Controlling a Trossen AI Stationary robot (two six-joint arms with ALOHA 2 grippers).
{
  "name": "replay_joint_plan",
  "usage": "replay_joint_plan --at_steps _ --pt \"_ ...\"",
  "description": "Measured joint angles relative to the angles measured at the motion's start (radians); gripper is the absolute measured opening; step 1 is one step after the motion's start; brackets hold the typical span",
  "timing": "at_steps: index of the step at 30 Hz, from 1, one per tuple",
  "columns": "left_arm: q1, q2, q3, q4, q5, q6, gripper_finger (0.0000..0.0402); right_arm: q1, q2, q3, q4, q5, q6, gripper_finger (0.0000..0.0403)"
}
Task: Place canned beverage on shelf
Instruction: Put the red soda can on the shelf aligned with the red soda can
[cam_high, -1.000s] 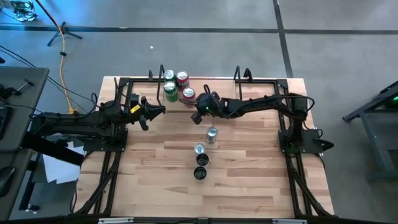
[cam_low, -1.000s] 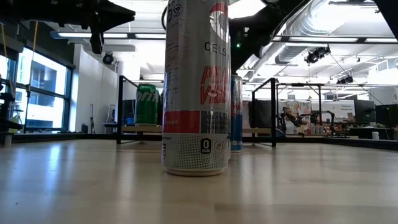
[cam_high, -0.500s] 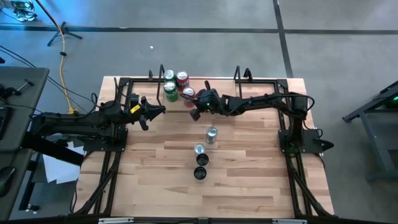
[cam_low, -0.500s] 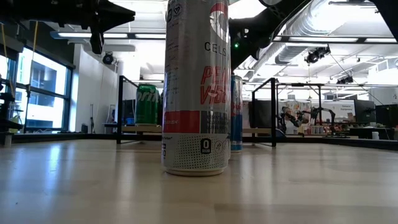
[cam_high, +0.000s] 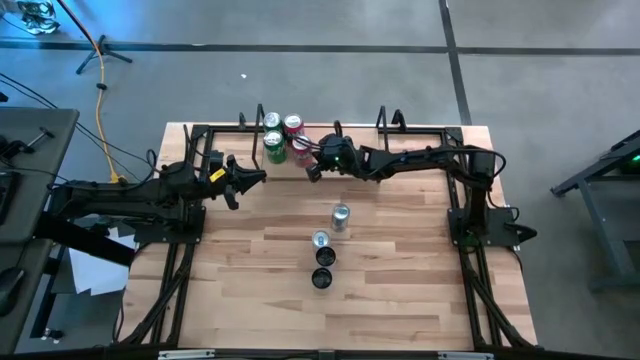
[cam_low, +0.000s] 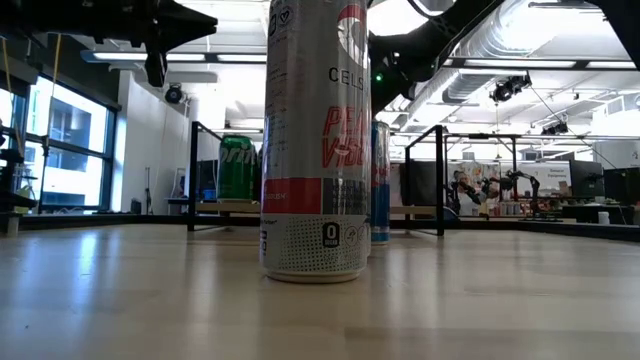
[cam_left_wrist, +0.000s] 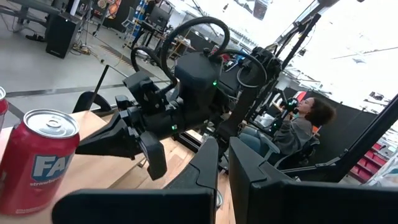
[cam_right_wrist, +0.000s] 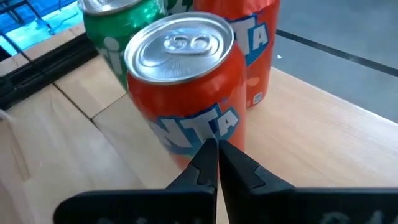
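An orange-red soda can (cam_right_wrist: 186, 93) stands upright at the front of the shelf (cam_high: 235, 135), a pale board with black wire uprights along the table's far edge. Two green cans (cam_high: 274, 148) and another red can (cam_high: 292, 124) stand there too. My right gripper (cam_high: 311, 172) is shut, slants down and has its tips at the near side of the orange-red can (cam_high: 301, 148). The left wrist view shows that gripper (cam_left_wrist: 87, 146) beside the can (cam_left_wrist: 37, 162). My left gripper (cam_high: 262, 178) hangs shut and level over the table's left part, holding nothing. My right gripper has its shut fingertips (cam_right_wrist: 211, 155) against the side wall (cam_right_wrist: 205, 134) of the orange-red can. It comes from the table's right side and slants down. The can stands upright on its base. Nothing is between the fingers.
Several more cans stand in a row at the table's middle: two silver-topped ones (cam_high: 341, 214) (cam_high: 320, 239) and two dark ones (cam_high: 325, 257) (cam_high: 321, 279). In the low view a tall silver can (cam_low: 315, 140) fills the foreground. A person (cam_left_wrist: 305, 124) sits beyond the table.
My right gripper, still shut, has gone toward the table's far edge, up to the orange-red can at the shelf, and has rolled slightly.
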Motion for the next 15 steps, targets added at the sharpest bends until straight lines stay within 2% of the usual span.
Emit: replay_joint_plan --at_steps 5,11,15 --pt "0.0 0.0 0.0 0.0 0.0 -0.002 0.0001 -0.003 0.0 0.0 -0.008 -0.01 -0.014 0.0" --pt "0.0 0.0 0.0 0.0 0.005 -0.003 0.0001 -0.002 -0.021 0.0 -0.098 -0.035 -0.03 0.0" --pt "0.0 0.0 0.0 0.0 0.009 -0.003 0.0001 -0.001 -0.021 0.0 -0.097 -0.084 -0.023 0.0"
